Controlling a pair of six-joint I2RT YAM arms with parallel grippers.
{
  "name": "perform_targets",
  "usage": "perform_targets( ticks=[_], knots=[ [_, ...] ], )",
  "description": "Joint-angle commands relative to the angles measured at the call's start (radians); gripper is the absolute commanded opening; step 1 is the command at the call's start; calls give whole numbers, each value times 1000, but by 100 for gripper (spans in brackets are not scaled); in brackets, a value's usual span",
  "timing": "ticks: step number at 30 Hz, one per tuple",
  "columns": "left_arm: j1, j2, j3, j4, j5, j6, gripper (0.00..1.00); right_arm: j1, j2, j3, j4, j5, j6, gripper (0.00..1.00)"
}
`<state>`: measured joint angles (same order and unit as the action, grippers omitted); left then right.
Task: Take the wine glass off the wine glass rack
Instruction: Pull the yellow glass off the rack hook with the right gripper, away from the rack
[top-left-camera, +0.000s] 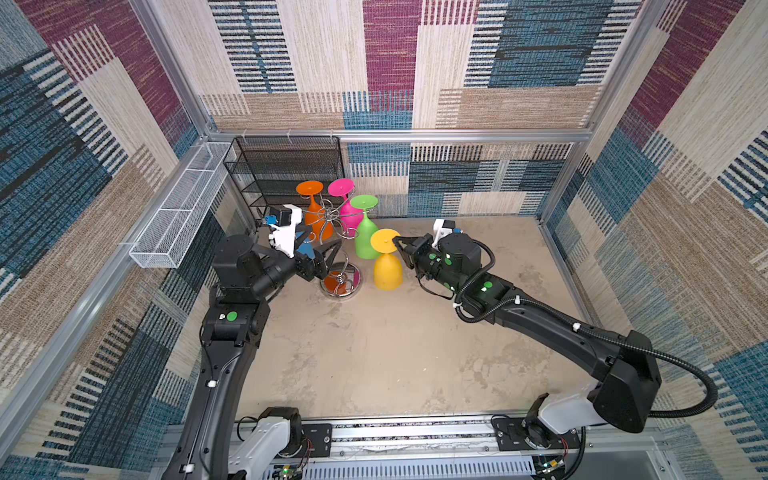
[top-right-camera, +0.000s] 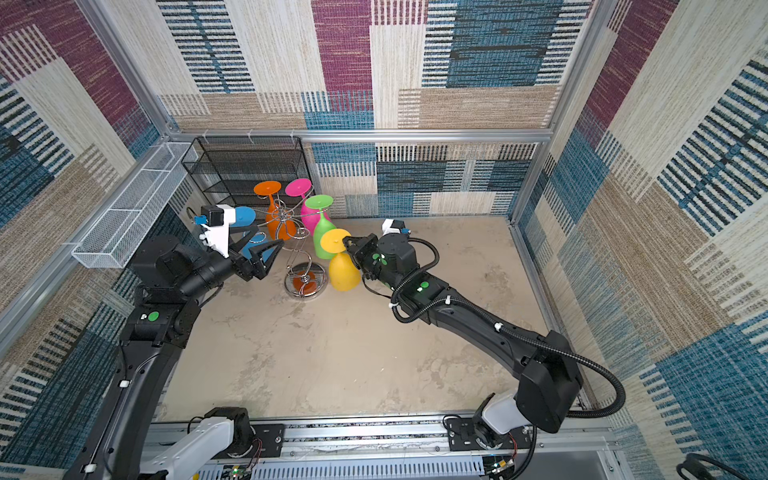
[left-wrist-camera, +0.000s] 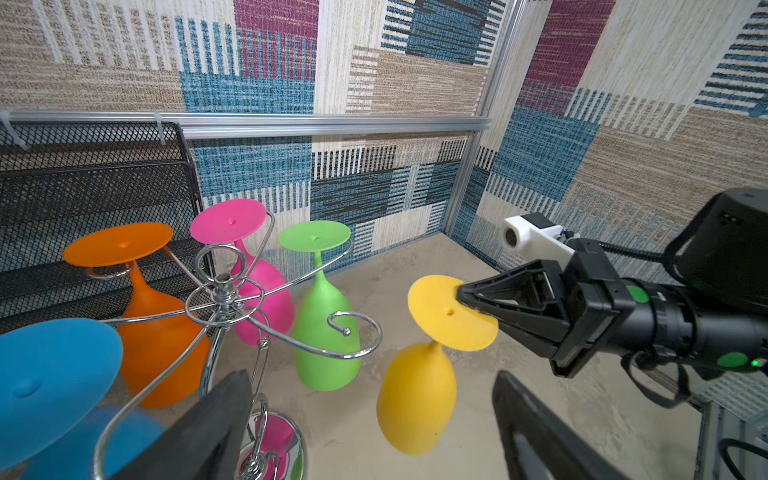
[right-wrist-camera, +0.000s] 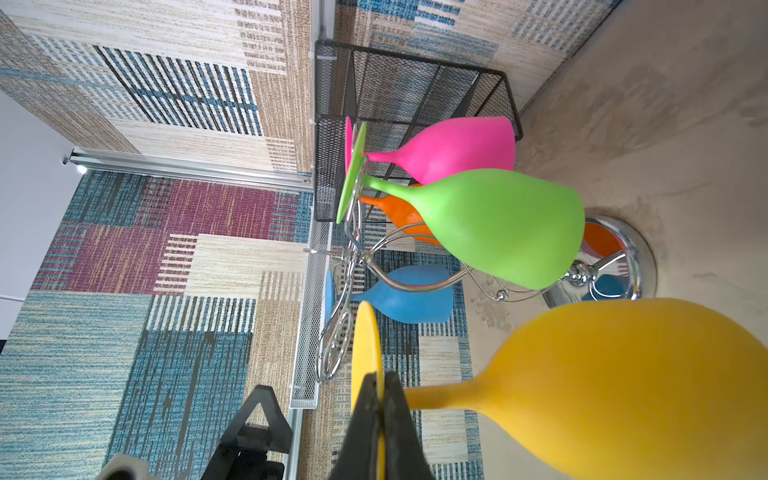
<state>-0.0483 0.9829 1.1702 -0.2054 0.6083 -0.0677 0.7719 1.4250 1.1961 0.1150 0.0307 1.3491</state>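
The chrome wine glass rack (top-left-camera: 337, 249) stands on its round mirrored base (top-right-camera: 305, 286) at the back left. Orange (top-left-camera: 318, 224), pink (left-wrist-camera: 262, 291), green (top-left-camera: 365, 241) and blue (top-right-camera: 245, 216) glasses hang upside down from its arms. A yellow wine glass (top-left-camera: 387, 270) hangs upside down and tilted, apart from the rack, to its right. My right gripper (top-left-camera: 398, 241) is shut on the yellow glass's foot disc (right-wrist-camera: 365, 345). My left gripper (left-wrist-camera: 372, 376) is open beside the rack's stem, with nothing held.
A black mesh shelf unit (top-left-camera: 286, 166) stands against the back wall behind the rack. A long white mesh basket (top-left-camera: 183, 208) hangs on the left wall. Patterned walls close in the table (top-left-camera: 374, 353) on three sides.
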Motion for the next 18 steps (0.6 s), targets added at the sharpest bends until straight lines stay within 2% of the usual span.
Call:
perform_targets(
  ticks=[1,11,18],
  knots=[
    [-4,0,6,43,21,-18,93,-2,-62,-40,23,35,-46,0],
    [-21,-2,3,41,17,-12,93,-12,-314,-219,-99,214,-150,0],
    [-72,7,4,21,-18,13,93,-26,-503,-324,-182,306,-284,0]
  ],
)
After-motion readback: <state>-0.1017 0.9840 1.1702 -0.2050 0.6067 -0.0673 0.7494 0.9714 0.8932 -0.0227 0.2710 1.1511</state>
